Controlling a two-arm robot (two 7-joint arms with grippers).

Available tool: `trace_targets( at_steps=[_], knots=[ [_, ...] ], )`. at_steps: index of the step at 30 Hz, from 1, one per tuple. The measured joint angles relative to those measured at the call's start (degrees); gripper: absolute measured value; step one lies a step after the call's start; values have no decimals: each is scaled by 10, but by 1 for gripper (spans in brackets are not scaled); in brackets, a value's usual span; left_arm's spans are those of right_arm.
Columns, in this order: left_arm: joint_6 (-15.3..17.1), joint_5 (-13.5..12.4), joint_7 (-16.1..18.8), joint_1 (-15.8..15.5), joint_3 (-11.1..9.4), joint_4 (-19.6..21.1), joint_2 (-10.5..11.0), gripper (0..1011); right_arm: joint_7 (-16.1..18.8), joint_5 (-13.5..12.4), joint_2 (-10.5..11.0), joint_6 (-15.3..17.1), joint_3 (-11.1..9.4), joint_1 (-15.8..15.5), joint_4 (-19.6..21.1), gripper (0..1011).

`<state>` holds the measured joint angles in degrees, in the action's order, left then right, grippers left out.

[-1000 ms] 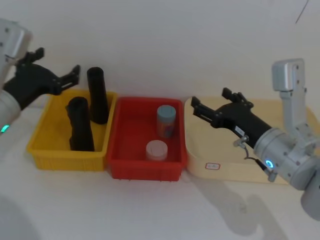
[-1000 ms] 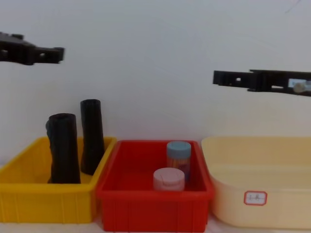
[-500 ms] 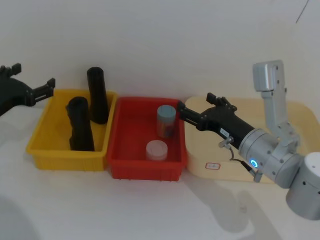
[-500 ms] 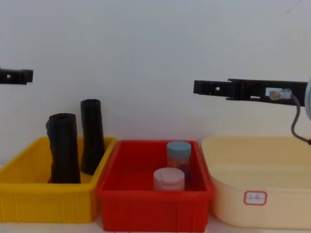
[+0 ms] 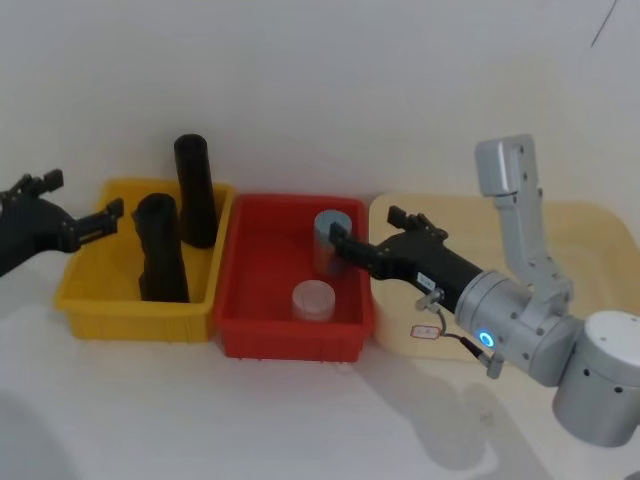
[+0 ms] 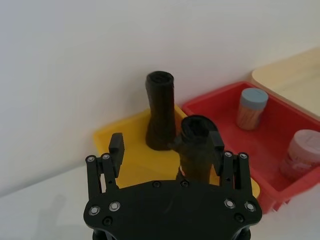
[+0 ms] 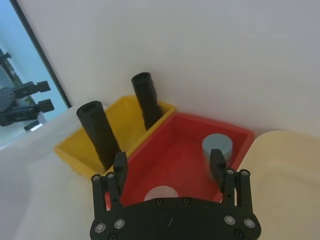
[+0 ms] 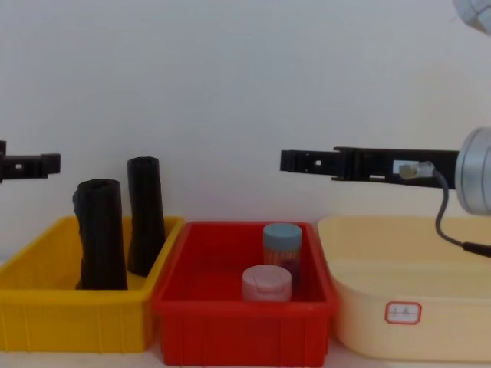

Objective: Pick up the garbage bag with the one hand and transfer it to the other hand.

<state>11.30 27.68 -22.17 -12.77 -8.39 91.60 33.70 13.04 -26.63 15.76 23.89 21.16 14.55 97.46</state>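
I record the garbage bag (image 5: 160, 250), a crinkly black plastic roll, upright in the yellow bin (image 5: 130, 322) by its front wall, base hidden. Left pincer (image 5: 82, 198) and right pincer (image 5: 363, 226) both gape, empty.

1. The garbage bag (image 5: 160, 255) stands upright in the yellow bin (image 5: 120, 318). Its top clears the rim, with open air above it and on its left.
2. The slimmer roll (image 5: 196, 195) stands close behind it to the right, taller, crowding that side.
3. The left gripper (image 5: 80, 200), fingers spread, hovers by the bin's left wall; nothing lies between it and the bag.
4. The right gripper (image 5: 365, 228), fingers spread, hangs over the red bin (image 5: 290, 345), well above the blue-lidded jar (image 8: 282, 241) and the pink-lidded jar (image 8: 267, 282).
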Motion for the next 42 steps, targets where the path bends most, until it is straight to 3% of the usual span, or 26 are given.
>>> trace_targets(
  at_steps=[16, 28, 42],
  knots=[
    [-39, 4, -34, -20, -26, -54, -10, 1001, 8, -10, -1, 14, 20, 14, -13, 1001],
    [-48, 1, -55, -64, -62, -109, -30, 1001, 11, -15, 0, 14, 28, 23, -19, 1002],
    [-50, -17, -56, -107, -91, -165, -51, 1001, 23, -27, 7, 18, 34, 33, -29, 1001]
  ],
)
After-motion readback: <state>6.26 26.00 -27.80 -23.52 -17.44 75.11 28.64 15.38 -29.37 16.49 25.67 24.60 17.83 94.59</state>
